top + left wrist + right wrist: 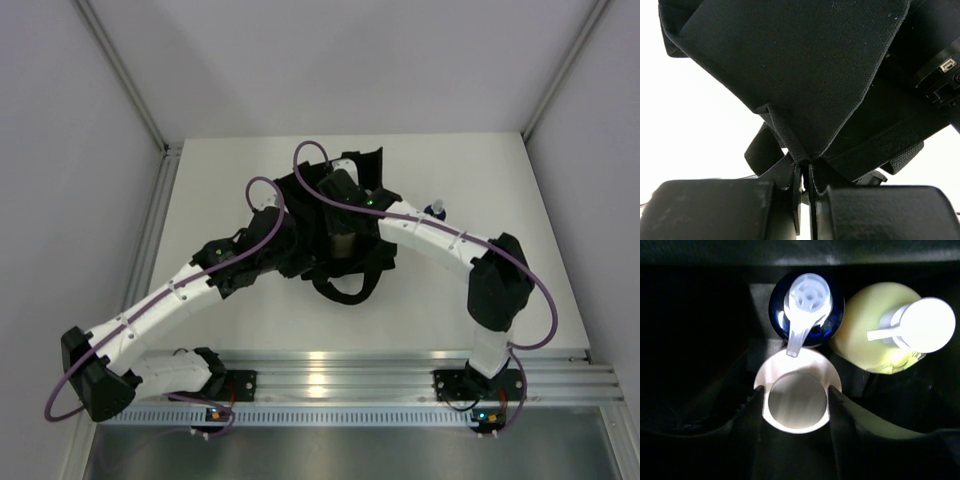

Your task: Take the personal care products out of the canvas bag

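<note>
At the middle of the white table [250,170]: one black soft-fabric canvas bag [362,168], boxy, mouth upward, a loop handle trailing toward the arm bases.

Left gripper [804,172]: jaws pinched tight on a seamed edge of the bag's fabric. I take this as bracing, to keep the mouth open and stop the bag rising with its contents.

Right gripper [796,412]: reached down inside the bag, fingers [752,420] narrowed against both sides of the upright cream-white cylindrical bottle [795,390]. How firm the hold is I cannot tell.

Also inside, upright, just behind the cylinder: a bottle with a dark blue cap and whitish pump spout [807,310]. Beside that stands a rounded pale yellow-green bottle with white cap [865,335].

Already out: one small blue-and-white-capped bottle [437,210], standing on the table just beside the right arm.

By my count, three products are not yet lifted out.
</note>
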Available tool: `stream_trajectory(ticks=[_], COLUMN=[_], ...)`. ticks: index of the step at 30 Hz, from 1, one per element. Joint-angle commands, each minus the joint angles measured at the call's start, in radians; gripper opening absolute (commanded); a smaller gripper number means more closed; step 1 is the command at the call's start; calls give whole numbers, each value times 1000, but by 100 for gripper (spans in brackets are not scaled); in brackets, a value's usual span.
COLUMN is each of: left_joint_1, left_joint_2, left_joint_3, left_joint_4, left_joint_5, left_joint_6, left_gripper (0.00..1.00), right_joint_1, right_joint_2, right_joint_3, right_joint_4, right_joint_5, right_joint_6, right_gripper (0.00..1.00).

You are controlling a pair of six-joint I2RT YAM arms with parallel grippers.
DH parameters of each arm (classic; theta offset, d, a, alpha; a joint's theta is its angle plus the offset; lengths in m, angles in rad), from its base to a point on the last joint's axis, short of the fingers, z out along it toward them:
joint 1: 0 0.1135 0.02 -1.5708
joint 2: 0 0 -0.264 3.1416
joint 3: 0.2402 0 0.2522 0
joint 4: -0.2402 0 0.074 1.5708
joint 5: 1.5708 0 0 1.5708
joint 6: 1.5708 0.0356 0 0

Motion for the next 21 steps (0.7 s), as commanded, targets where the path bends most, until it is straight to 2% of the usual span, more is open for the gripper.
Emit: stream_trajectory(ticks=[1,3,5,11,18,21], left_joint_1=[-7,-7,-7,-7,-7,-7], left_joint_2=[12,10,9,10,15,17], left_joint_3=[27,27,24,27,31,36], left_joint_4=[-15,-17,-15,-15,-17,-17], left_joint_5=[61,62,61,58,56,53], left_joint_6=[15,14,15,17,18,20], left_gripper=[0,0,0,0,0,0], right_joint_1=[-11,-11,-11,-13,-11,-10], right_joint_2=[29,30,27,16,-14,-36], right_joint_3=[27,21,20,24,41,64], right_joint_4=[19,19,19,19,29,29], right_joint_5=[-4,-1,5,19,10,11], right_joint_6=[-10,-4,-1,-11,-27,-37], right_gripper=[50,46,37,25,0,0])
